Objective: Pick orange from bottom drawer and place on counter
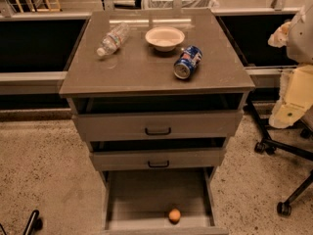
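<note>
Orange (174,215) lies at the front of the open bottom drawer (142,195), so the claw (288,112), beside the cabinet's right, state untellable, should drop straight down onto it.

Dim, warm indoor light with a yellow-brown cast falls from above and behind. The glossy worktop (146,72) carries a pale streak of glare along its far edge. The bowl (165,37) and soda can (187,61) throw short, soft shadows toward the camera. Under the worktop's overhang the drawer gaps sink to near black. The open bottom drawer (146,195) lies in dull shade, the orange (174,215) a muted spot. At the right edge the pale end effector (280,34) looks almost washed out.
</note>
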`<state>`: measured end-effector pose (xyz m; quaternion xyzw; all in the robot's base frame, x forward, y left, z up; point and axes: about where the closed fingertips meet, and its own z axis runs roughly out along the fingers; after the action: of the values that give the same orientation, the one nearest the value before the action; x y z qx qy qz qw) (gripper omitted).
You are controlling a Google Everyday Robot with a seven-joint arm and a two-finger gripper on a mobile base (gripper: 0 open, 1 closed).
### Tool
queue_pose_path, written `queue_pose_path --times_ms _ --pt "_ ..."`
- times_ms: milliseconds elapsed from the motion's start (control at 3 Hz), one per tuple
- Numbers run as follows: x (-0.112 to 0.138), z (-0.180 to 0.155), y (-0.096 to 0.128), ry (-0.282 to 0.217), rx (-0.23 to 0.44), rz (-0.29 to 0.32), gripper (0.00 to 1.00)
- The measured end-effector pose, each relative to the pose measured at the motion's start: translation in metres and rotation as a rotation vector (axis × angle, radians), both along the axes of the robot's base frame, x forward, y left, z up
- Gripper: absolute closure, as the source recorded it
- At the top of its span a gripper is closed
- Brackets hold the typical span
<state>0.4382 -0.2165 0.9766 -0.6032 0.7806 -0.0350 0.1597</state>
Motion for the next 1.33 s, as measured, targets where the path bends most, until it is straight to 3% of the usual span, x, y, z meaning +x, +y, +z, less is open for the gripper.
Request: queue_pose_path --times_ms 333,667,1000,1333 --pt "0.0 0.0 0.0 0.0 0.0 0.0 0.0" --pt "0.003 -0.012 0.001 0.029 0.053 0.014 0.0" --pt "0.0 -0.059 0.017 0.078 0.193 0.067 0.0" --pt "-0.023 -0.128 0.038 0.088 0.397 0.097 0.0"
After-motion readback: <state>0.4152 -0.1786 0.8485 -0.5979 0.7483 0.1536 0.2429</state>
